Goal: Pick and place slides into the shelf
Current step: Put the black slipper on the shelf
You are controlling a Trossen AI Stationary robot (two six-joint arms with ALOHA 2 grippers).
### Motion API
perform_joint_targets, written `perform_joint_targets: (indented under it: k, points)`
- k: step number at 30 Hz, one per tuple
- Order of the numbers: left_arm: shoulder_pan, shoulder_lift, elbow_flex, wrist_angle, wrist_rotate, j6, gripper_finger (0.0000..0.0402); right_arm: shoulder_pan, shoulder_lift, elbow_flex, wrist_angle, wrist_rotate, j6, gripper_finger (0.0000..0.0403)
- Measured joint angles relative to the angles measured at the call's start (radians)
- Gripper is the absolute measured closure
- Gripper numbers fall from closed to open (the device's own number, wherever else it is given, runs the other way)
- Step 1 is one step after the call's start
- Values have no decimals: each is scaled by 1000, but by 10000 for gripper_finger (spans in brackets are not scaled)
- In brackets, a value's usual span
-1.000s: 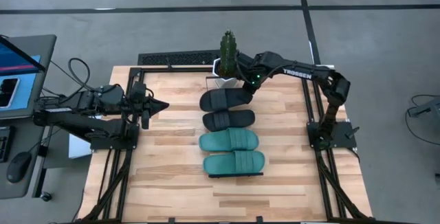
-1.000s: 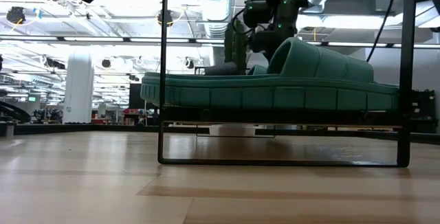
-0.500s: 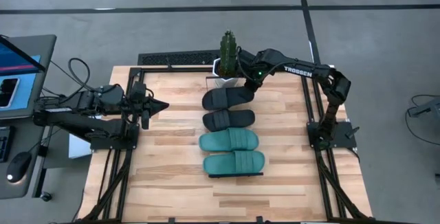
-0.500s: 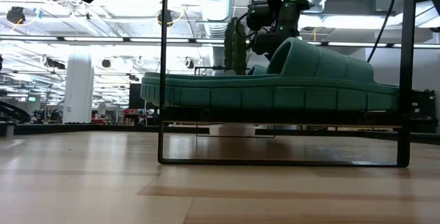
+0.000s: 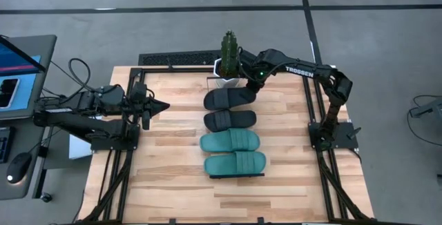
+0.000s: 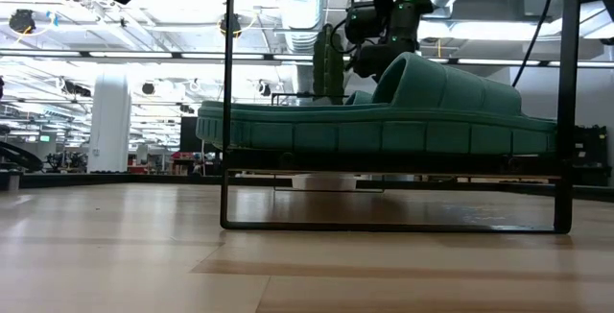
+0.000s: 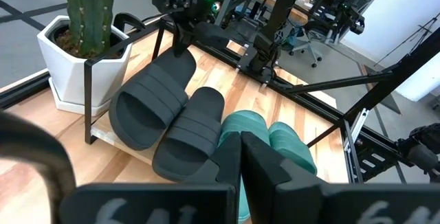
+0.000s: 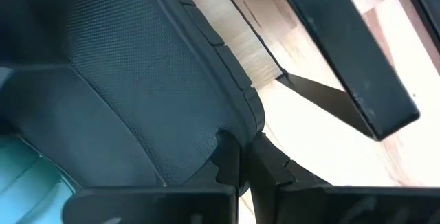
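Four slides in row on shelf (image 7: 103, 136): two black, two teal. Right gripper (image 5: 251, 87) at heel of far black slide (image 5: 228, 99), beside cactus pot (image 5: 226, 78), jaws clenched, possibly pinching edge. Left gripper (image 5: 161, 105) clenched, parked apart.

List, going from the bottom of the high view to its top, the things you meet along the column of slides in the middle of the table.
Front teal slide → second teal slide → straight black slide → angled black slide, with the right gripper at its end → white cactus pot.
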Motion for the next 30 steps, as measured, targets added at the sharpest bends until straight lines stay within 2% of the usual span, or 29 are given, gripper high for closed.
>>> perform_joint_targets:
  k: [11,23,26,30]
  points:
    - [0,0,0,0,-1,0,402,-10,2,0,15,0,27,402]
    - [0,0,0,3,-2,-7,401,21,111,2,26,-3,25,402]
    - [0,0,0,3,-2,-11,401,25,111,3,29,-2,19,386]
    - [0,0,0,3,-2,-12,401,28,109,2,39,-1,18,340]
